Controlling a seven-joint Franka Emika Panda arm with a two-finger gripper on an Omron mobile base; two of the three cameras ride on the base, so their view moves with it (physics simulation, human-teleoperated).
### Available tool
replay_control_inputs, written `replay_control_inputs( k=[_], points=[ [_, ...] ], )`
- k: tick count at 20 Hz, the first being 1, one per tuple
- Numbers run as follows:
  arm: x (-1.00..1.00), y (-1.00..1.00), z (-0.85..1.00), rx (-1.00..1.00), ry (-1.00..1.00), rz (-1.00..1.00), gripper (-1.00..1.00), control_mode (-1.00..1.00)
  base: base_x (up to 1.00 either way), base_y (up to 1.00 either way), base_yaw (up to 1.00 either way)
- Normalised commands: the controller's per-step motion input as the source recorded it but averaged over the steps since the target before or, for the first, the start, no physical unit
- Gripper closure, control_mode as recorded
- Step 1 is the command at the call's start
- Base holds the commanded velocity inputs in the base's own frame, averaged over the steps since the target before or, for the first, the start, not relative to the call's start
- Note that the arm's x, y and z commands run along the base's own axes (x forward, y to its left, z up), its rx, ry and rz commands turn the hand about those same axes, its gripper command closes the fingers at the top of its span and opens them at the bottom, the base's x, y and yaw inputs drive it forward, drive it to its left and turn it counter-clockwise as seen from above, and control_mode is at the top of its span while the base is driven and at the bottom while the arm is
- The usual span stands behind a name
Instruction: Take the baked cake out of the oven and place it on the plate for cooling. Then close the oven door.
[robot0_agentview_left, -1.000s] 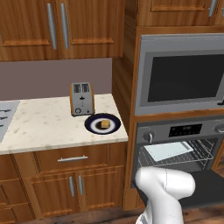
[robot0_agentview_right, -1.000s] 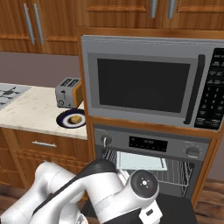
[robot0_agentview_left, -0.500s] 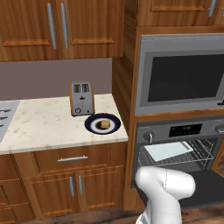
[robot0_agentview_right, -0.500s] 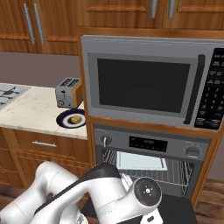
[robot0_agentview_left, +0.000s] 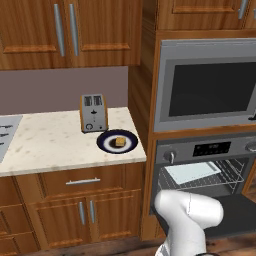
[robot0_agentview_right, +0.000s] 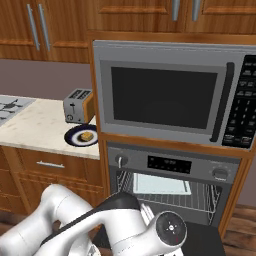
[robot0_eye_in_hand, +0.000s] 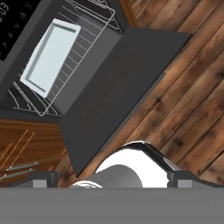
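Our gripper (robot0_eye_in_hand: 109, 177) hangs wide open and empty over the lowered oven door (robot0_eye_in_hand: 111, 87). The cake (robot0_agentview_left: 119, 142) sits on the plate (robot0_agentview_left: 105, 145) near the counter's right edge. Swinging carelessly, we could jam the door.

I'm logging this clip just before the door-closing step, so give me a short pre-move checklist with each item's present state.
1. Baked cake is out of the oven and on the plate: ok.
2. Oven cavity holds nothing that sticks out past the opening; the pale baking tray lies flat on the wire rack: ok.
3. Oven door is down and fully open, nothing resting on it: ok.
4. Gripper is free, jaws spread wide, nothing between them: ok.
5. Gripper is lined up with the door's bar handle: cannot tell, the handle is not visible.
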Motion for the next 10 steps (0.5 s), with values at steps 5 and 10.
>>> replay_control_inputs(
  k=[5,10],
  points=[
    [-0.02,0.0,-0.06,0.01,0.0,-0.03,-1.0,1.0,-0.09,0.0,-0.04],
    [0.0,0.0,0.0,0.0,0.0,0.0,-1.0,1.0,-0.46,0.28,-0.21]
  ],
)
